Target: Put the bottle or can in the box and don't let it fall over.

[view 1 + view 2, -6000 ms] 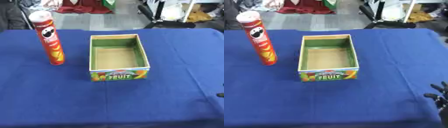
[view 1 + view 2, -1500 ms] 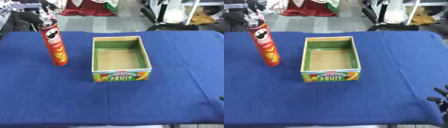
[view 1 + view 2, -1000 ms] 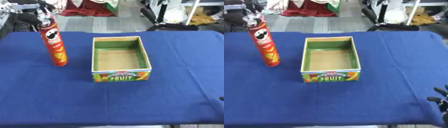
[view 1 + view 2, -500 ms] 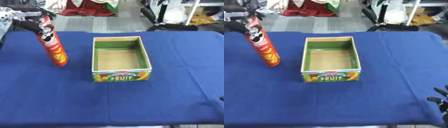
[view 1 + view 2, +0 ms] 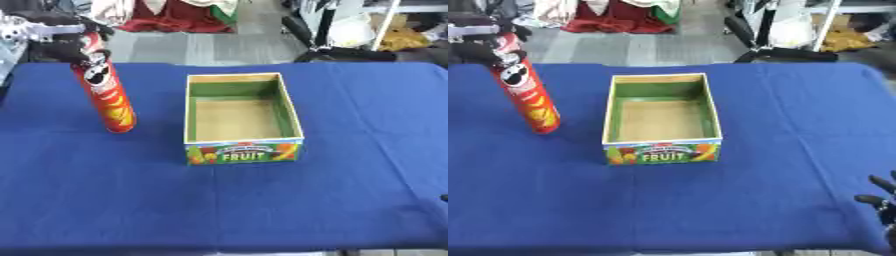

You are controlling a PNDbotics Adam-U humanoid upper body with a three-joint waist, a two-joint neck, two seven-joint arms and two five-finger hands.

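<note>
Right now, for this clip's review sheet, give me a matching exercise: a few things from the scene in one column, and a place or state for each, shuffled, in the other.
Things:
1. chip can
2. fruit box
3. left hand
4. right hand

Places or states:
A. fingers up at the lower right corner, holding nothing
B. wrapped round the can's top end
C. standing, base on the blue tablecloth, left of the box
D. open-topped and empty, mid-table

Pairs: 1-C, 2-D, 3-B, 4-A
</note>
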